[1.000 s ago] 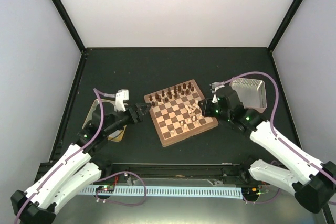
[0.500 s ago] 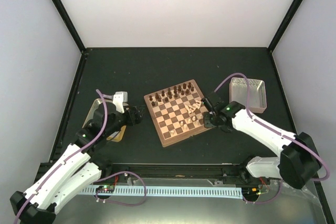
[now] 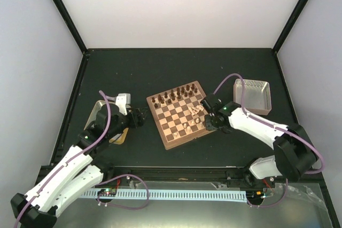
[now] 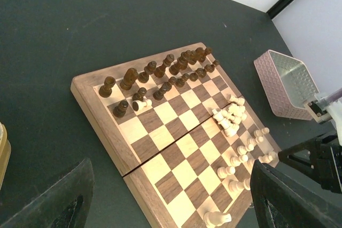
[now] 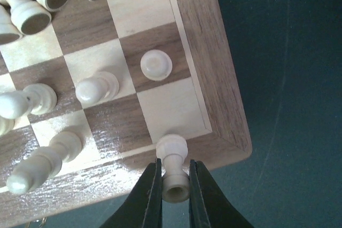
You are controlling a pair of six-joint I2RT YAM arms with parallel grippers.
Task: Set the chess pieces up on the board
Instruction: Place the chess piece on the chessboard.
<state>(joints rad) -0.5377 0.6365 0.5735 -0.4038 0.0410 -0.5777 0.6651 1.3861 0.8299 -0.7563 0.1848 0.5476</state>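
Note:
The board [image 3: 167,141] lies at an angle mid-table, with dark chessmen [image 3: 176,94] along its far edge. Cream chess pieces [image 4: 230,118] crowd its right side: a heap, a row of standing pawns [image 4: 247,148], and one on its side [image 4: 216,218]. My right gripper [image 5: 174,165] is shut on a cream piece [image 5: 173,172], gripping its top end. The piece's top faces the camera and its base is over the board's corner border [image 5: 214,84]. In the top view that gripper [image 3: 207,116] sits at the board's right edge. My left gripper [image 4: 170,185] hangs open off the board's left side [image 3: 140,117], holding nothing.
A metal tray [image 3: 252,95] stands right of the board, and its wall shows in the left wrist view [image 4: 288,81]. Another tray with a yellow object [image 3: 118,136] lies under my left arm. Two standing cream pawns [image 5: 96,89] are close to the held piece.
My right arm has come down toward the board's right corner with the piece in its grip. My left gripper has drawn back slightly from the board's left edge.

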